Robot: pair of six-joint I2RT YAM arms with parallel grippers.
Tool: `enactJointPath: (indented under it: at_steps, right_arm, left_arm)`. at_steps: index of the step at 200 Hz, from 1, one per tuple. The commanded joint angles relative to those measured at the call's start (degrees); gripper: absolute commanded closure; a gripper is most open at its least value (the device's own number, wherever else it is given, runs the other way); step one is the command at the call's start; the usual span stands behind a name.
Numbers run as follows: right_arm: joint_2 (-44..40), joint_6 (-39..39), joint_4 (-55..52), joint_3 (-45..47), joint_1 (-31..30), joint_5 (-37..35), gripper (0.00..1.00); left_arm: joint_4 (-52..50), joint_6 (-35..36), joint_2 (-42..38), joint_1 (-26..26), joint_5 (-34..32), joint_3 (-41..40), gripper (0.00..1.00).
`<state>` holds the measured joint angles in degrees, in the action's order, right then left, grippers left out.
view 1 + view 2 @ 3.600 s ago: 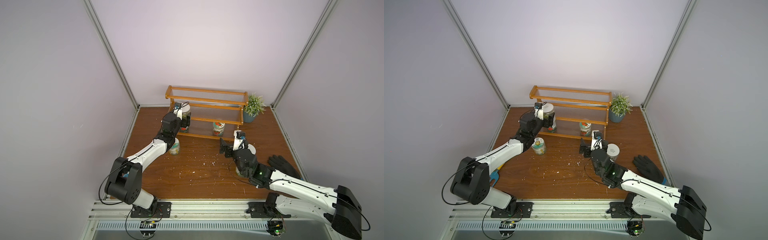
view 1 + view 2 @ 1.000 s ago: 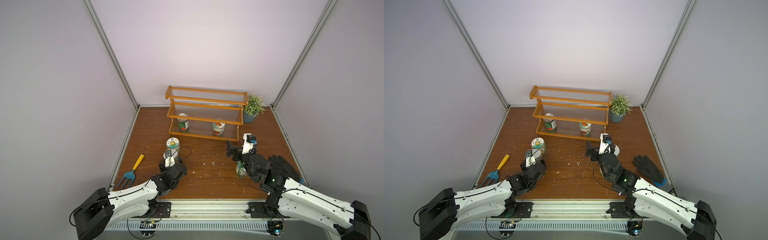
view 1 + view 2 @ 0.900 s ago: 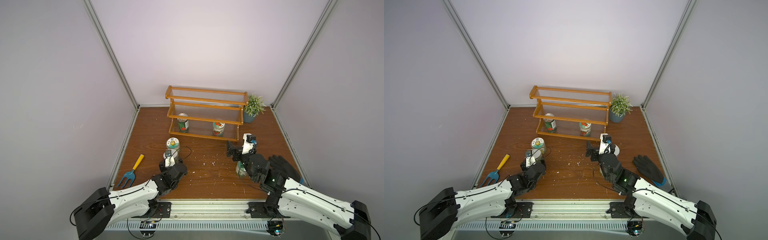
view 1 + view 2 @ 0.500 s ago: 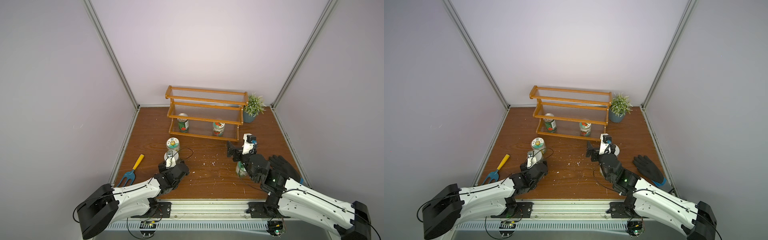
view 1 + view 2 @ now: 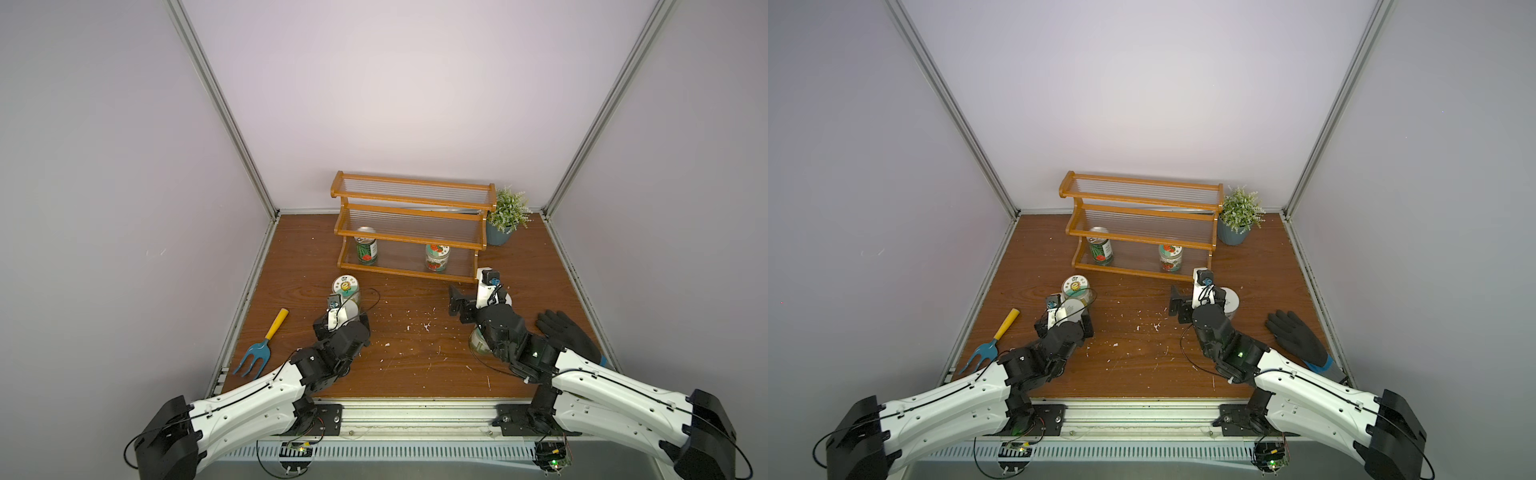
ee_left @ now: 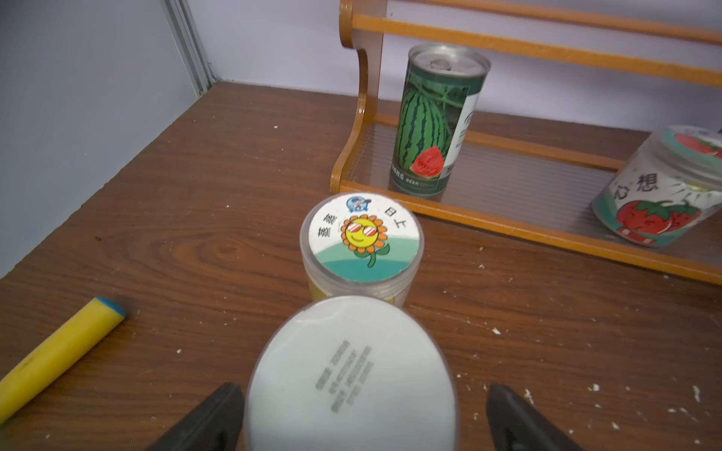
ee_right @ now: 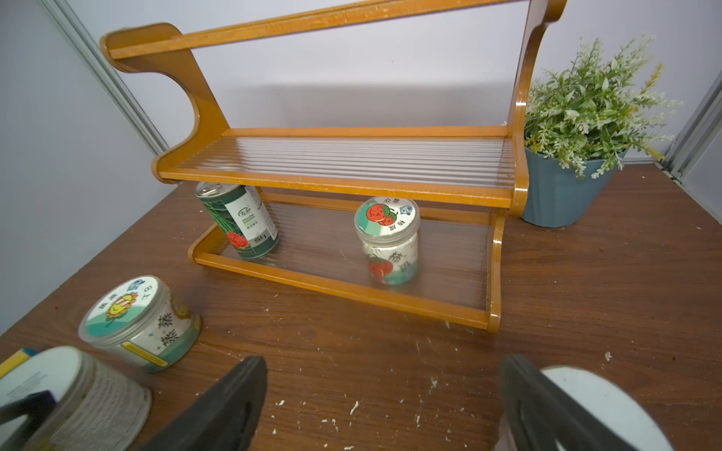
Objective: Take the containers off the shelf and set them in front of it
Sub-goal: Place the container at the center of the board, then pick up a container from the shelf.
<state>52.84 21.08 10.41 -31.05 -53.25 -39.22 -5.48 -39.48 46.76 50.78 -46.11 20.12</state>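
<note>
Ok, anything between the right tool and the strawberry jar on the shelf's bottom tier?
Nothing blocks it: only bare table and the shelf's low front rail lie between the open right tool and the strawberry jar.

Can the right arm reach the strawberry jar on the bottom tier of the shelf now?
Probably yes. The right gripper is open and faces the jar, with only table between them. The shelf tier above sits close over it, so going in from the front looks safest.
</note>
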Motion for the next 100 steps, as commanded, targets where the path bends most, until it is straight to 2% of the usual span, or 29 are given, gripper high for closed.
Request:
enactJointPath:
  at_steps: [1, 32, 59, 73, 100]
  right_arm:
    - [2.4, 1.3, 2.5, -2.2, 1.3, 2.2, 0.01]
    - [7.2, 1.2, 5.6, -2.1, 2.9, 4.0, 0.01]
    - [11.1, 1.3, 9.5, -2.0, 5.0, 5.9, 0.01]
    - [13.3, 0.9, 11.1, -2.5, 6.0, 6.8, 0.01]
    - [18.0, 0.1, 14.5, -3.4, 8.3, 9.0, 0.01]
  left_arm:
    - [-2.5, 4.2, -1.7, 0.6, -0.1, 2.9, 0.00]
    - [-0.6, 10.5, -1.8, 0.5, -1.3, 6.5, 0.00]
    - [6.7, 18.0, -1.5, 0.5, -0.5, 8.5, 0.00]
    - [8.8, 20.3, -0.7, -0.3, 2.1, 9.5, 0.00]
    - [11.4, 21.3, 0.9, -5.7, 10.9, 10.7, 0.00]
